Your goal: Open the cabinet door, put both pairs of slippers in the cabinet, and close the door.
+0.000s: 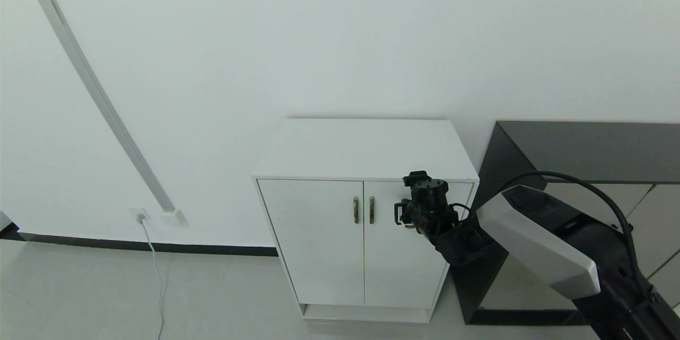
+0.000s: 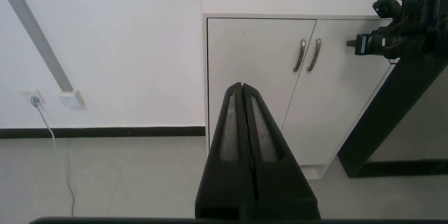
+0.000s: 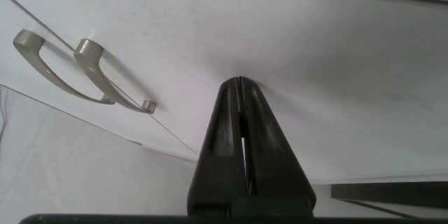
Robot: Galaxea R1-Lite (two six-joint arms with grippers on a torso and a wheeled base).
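The right claw [image 3: 241, 87] has its two fingers pressed together, tip against tip. The tip is at the face of the right door [image 1: 409, 271], high up on the panel. I cannot tell if it touches the panel or stops just before it. In the head view this claw is right of centre, between the handles [image 1: 371, 210] and the door's outer edge, and some bare panel lies between it and the handles. The handles stand upright side by side, one on each side of the thin middle seam. The right door and the left door [image 1: 313, 244] both lie flush and shut on the white cabinet [image 1: 361, 149]. The cabinet stands in the lower middle of the frame with its back at the wall. Under the doors there is a low open recess.

The left claw [image 2: 241, 91] is closed too, its fingers together. It is well apart from the cabinet and points toward the front of the left door.

On the right, a dark cabinet [image 1: 584, 151] stands just beside the white one's side edge. On the left, grey floor [image 1: 79, 292] runs to the frame edge. In the lower left a cable [image 1: 158, 271] goes down from a wall socket [image 1: 141, 217] and over this floor. A pale strip [image 1: 90, 79] slants on the wall from the upper left corner down to beside the socket.
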